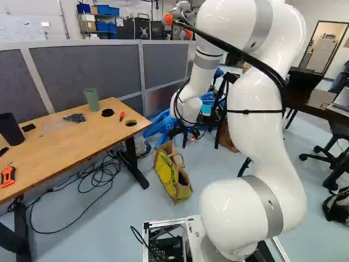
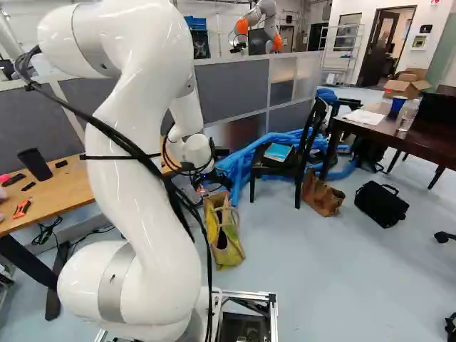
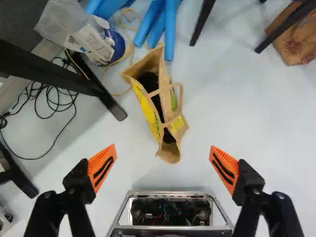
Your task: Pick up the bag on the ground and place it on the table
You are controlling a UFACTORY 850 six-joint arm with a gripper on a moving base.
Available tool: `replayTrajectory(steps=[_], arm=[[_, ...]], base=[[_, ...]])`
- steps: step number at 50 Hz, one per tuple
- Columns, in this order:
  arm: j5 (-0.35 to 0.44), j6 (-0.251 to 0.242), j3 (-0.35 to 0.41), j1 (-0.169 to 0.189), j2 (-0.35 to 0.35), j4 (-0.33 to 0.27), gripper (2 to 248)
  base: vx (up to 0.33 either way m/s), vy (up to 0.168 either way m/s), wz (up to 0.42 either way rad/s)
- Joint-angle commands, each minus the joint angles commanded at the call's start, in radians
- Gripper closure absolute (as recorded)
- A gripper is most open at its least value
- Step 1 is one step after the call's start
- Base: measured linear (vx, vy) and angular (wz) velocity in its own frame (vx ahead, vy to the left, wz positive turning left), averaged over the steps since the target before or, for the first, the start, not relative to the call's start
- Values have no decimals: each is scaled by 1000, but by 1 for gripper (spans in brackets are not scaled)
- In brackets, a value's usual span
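Note:
The tan and yellow bag (image 1: 173, 173) stands open-topped on the floor just past the table's near leg; in the right base view the same bag (image 2: 224, 235) shows its handles. My gripper (image 2: 214, 178) hangs above it, partly hidden by the wrist and cables. Seen from the wrist, the gripper (image 3: 163, 149) has its orange-padded fingers wide apart with nothing held; the bag (image 3: 160, 106) lies below and mostly ahead of them, handles loose on its top. The wooden table (image 1: 65, 144) stands left of the bag and carries a green cup, a black cup and small tools.
A table leg (image 3: 106, 96) and black cables (image 1: 98, 177) are close beside the bag. Blue tubes (image 2: 249, 160) and a white plastic bag (image 3: 74, 29) lie beyond it. A black chair (image 2: 303, 153), brown bag (image 2: 322, 194) and black bag (image 2: 382, 204) stand farther right. Another robot (image 2: 260, 25) is behind the partition.

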State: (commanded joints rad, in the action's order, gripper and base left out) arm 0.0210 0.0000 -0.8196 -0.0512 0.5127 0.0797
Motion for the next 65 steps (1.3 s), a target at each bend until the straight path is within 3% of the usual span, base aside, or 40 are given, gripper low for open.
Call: replayTrajectory(steps=[65], arm=[[0, 0, -170, -1, 274, 0, 3]], base=[[0, 0, 0]])
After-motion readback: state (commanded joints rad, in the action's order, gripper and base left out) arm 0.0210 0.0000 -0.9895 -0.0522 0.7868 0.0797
